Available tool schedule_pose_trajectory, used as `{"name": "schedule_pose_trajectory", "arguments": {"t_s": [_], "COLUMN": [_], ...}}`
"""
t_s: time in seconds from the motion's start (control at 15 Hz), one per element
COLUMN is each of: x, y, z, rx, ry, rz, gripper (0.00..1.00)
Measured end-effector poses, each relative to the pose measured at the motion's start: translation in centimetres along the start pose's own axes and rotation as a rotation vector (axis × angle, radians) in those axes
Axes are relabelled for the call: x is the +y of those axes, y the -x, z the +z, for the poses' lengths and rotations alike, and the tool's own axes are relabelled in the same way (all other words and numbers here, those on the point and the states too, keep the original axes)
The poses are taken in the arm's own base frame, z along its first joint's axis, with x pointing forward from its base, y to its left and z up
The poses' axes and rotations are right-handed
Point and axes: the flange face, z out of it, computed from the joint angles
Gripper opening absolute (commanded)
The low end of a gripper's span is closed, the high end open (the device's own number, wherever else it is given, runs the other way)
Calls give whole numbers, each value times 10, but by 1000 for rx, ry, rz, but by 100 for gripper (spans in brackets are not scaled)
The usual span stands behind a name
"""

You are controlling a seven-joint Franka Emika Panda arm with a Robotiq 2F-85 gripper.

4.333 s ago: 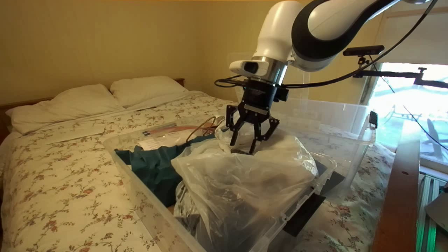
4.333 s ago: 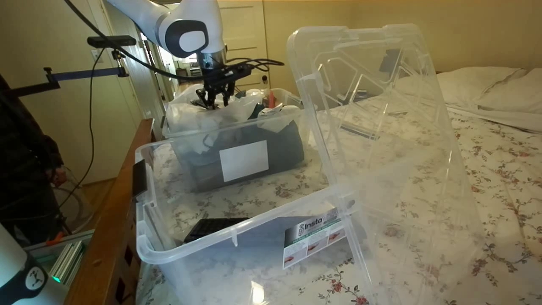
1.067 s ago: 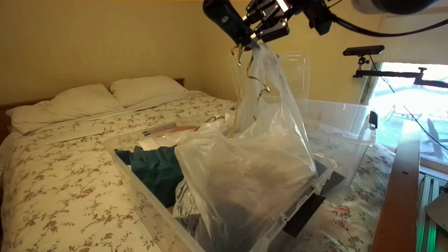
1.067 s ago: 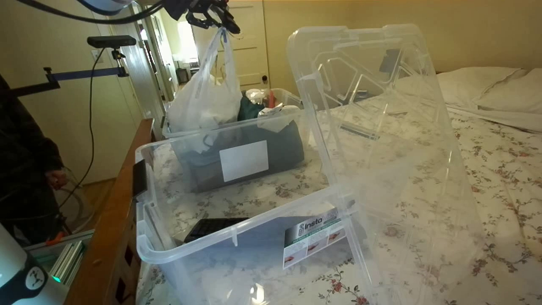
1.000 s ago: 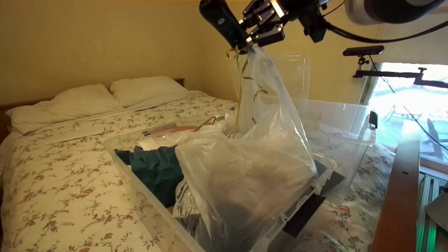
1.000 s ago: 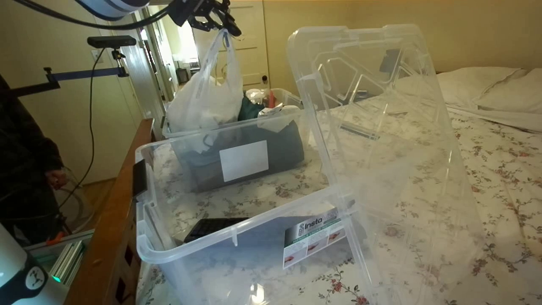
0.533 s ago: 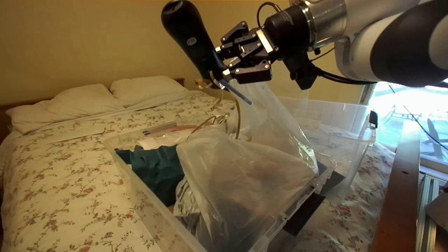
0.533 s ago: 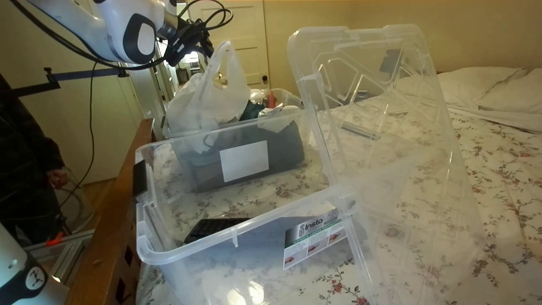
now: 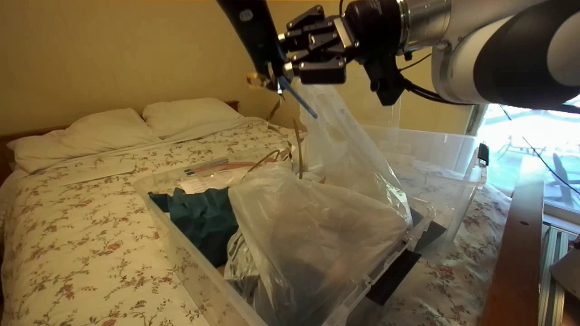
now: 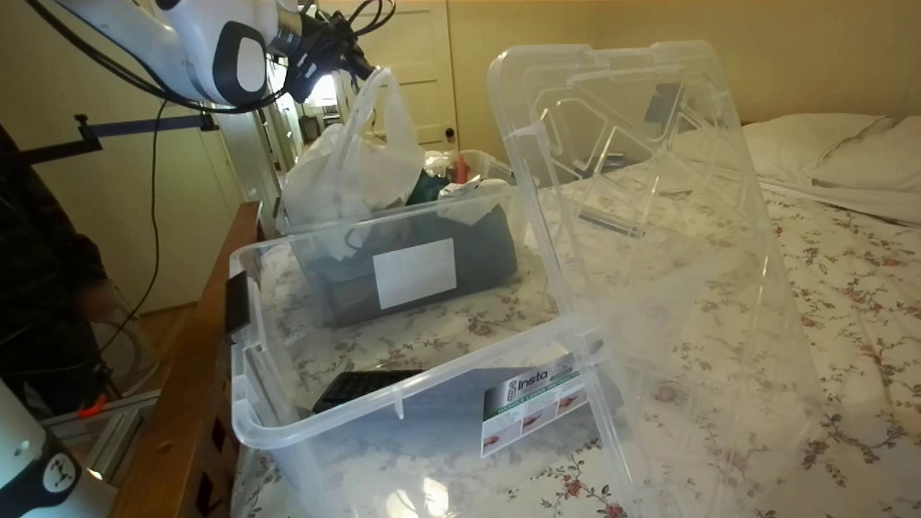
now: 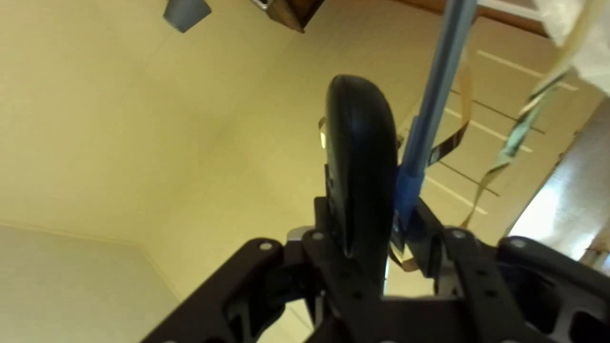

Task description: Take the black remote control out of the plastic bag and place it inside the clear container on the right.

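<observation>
My gripper (image 9: 285, 54) is shut on the black remote control (image 9: 256, 34), which tilts high above the bag. The remote also fills the middle of the wrist view (image 11: 360, 143). A thin blue stick (image 9: 299, 97) is pinched beside the remote, and gold ribbons (image 11: 510, 147) dangle there. The crinkled plastic bag (image 9: 312, 226) sits in the bin with teal cloth; its handle is drawn up to near my gripper (image 10: 365, 70). I cannot tell whether the handle is caught. The large clear container (image 10: 403, 392) stands open; in an exterior view it is behind at right (image 9: 435, 158).
The bin with teal cloth (image 9: 195, 271) stands beside the clear container. A dark tray-like object (image 10: 360, 386) shows through the container's walls. A tall clear lid (image 10: 626, 54) leans upright at the container. A wooden bed rail (image 10: 180, 403) and a camera arm (image 10: 151, 127) are nearby.
The gripper was down at the bag's opening at first. It has since lifted the remote, stretching the bag upward. In the last half second, gripper and remote rose slightly.
</observation>
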Motion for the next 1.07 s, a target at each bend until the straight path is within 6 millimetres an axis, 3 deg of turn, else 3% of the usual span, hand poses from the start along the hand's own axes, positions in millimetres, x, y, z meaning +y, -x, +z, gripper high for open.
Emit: {"name": "schedule_pose_trajectory", "arguments": {"t_s": [0.33,0.6,1.07], "x": [67,88,89], "y": [10,28,-29], "z": [-28,-52,-88], "rx": [-44,-135,-27], "ry": [207,370,547], "rz": [-50,-41,-66], "gripper": [16,16,16]}}
